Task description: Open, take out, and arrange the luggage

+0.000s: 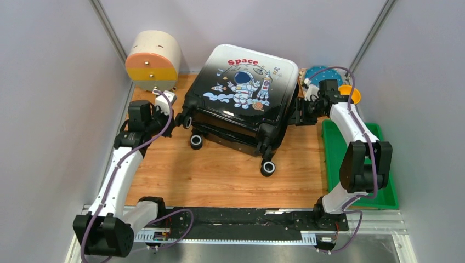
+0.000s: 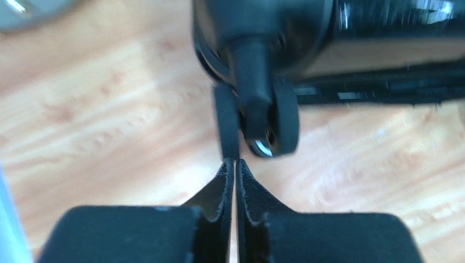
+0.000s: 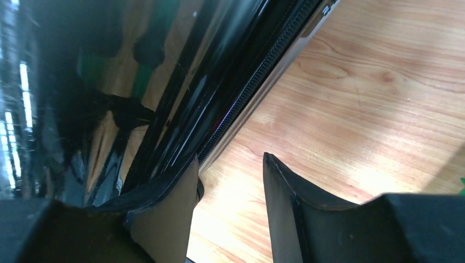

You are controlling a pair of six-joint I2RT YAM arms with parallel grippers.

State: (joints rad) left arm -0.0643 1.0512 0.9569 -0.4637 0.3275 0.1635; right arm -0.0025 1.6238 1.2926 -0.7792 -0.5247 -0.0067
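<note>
Glossy hard-shell luggage (image 1: 241, 98) lies flat mid-surface (image 1: 219, 175): stiff, slippery, likely heavy; I'd grip the seam (image 3: 241, 93). Left hand (image 2: 234, 161) pinched shut, empty, beside a wheel (image 2: 257, 118); right hand (image 3: 231, 158) parted at the seam.

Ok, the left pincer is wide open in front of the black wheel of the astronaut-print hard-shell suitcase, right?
No: the left pincer is shut, in front of the black wheel of the astronaut-print hard-shell suitcase. The left wrist view shows it.

Top external: high, looking down on whole luggage (image 1: 241, 93). Wrists: low, close-up, at luggage's left and right sides. Luggage shared.
</note>
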